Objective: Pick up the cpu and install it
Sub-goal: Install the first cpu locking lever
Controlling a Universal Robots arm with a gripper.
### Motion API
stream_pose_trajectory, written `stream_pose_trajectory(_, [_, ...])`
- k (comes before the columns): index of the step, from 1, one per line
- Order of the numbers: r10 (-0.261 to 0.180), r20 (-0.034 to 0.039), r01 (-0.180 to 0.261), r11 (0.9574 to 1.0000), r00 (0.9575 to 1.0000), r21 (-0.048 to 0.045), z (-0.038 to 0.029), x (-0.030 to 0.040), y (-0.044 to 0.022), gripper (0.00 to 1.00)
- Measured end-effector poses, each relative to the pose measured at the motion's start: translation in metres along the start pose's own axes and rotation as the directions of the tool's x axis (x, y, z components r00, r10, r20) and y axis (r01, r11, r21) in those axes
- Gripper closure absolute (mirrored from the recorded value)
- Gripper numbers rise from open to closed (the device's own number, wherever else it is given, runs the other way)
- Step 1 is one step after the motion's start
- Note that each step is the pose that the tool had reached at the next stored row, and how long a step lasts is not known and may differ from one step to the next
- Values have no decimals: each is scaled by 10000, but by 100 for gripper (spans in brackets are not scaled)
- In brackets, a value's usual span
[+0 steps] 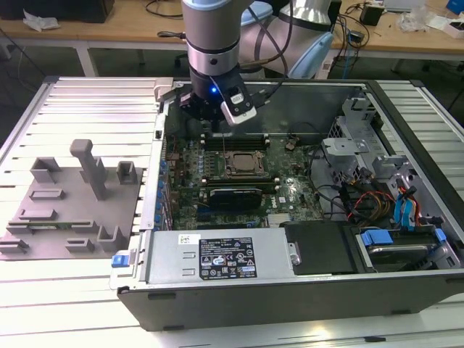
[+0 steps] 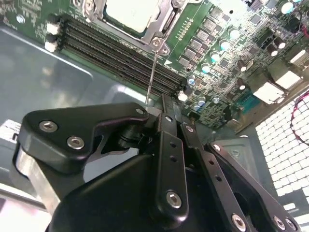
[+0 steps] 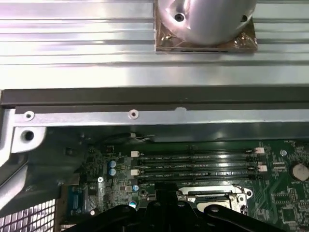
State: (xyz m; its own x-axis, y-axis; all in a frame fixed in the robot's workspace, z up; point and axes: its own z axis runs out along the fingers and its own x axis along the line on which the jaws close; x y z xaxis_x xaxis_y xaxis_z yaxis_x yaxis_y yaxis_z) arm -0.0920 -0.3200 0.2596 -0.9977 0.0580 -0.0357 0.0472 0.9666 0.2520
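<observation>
One chip, the cpu (image 2: 129,13), is seated in the socket (image 2: 163,30) | gripper (image 2: 170,107) is poised over the memory slots (image 2: 111,53), fingers pressed together beside the upright lever (image 2: 151,77) | judged: locking is best done slowly, with the lever guided squarely and the chip undisturbed.

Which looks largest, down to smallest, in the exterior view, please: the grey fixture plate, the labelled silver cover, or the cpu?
1. grey fixture plate
2. labelled silver cover
3. cpu

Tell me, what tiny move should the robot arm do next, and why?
Probably ease the gripper toward the thin upright lever to press it down: the cpu already lies in the socket, and the lever stands right beside the gripper.
</observation>
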Motion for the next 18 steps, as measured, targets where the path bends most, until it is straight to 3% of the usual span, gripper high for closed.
stream_pose_trajectory(3, [522,135,-522,9986,9985,18,12,1,-3,89])
stream_pose_trajectory(8, [1299,341,-1301,9915,9909,27,28,1,-7,89])
stream_pose_trajectory(12, [2222,589,-2227,9749,9732,18,40,1,-11,89])
stream_pose_trajectory(13, [2474,657,-2480,9688,9667,11,44,1,-11,89])
stream_pose_trajectory(15, [2677,712,-2684,9633,9609,4,47,0,-12,89])
stream_pose_trajectory(18, [3103,828,-3113,9503,9470,-15,54,-4,-14,89])
